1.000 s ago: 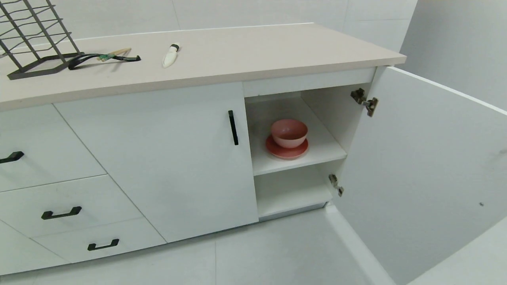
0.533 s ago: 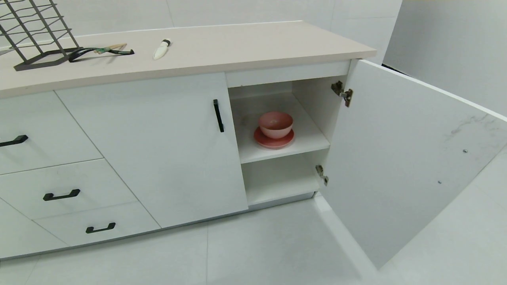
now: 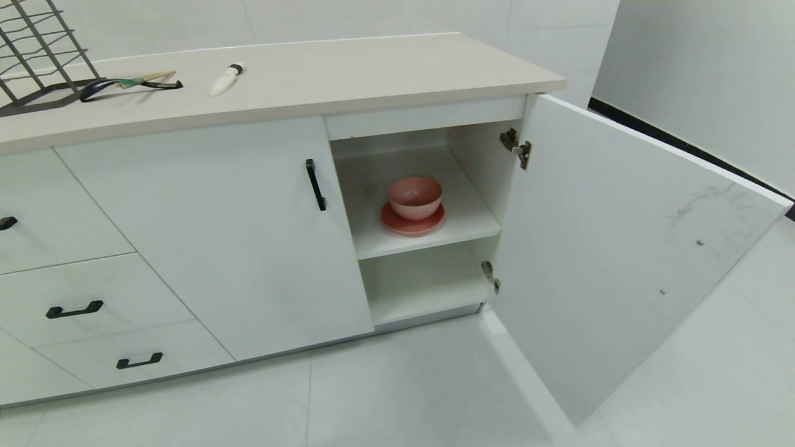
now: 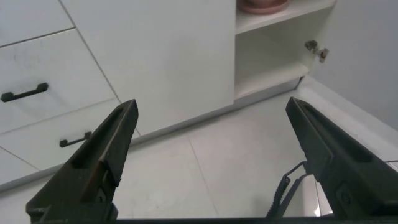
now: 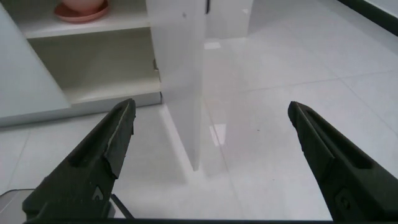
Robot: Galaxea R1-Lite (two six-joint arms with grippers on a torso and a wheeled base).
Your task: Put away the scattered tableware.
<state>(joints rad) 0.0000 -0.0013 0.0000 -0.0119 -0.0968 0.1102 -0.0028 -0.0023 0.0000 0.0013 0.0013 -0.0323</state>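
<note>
One pale pink round bowl (image 3: 415,197) is stacked on one coral plate (image 3: 412,227) on the upper shelf (image 3: 473,225) of the open white cabinet (image 3: 475,155), mid-frame. At upper left, one black wire rack (image 3: 28,106), one wooden-handled utensil (image 3: 133,82) and one white tool (image 3: 223,81) are laid on the beige desk (image 3: 372,68). The left end effector (image 4: 210,106) and right end effector (image 5: 210,106) are spread wide, empty.

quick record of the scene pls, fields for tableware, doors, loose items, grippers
tableware: pink bowl sitting on red plate, on the upper shelf
doors: right door swung wide open, left door shut
loose items: white-handled tool lying on the counter
left gripper: open, empty, above the floor
right gripper: open, empty, facing the open door's edge
</note>
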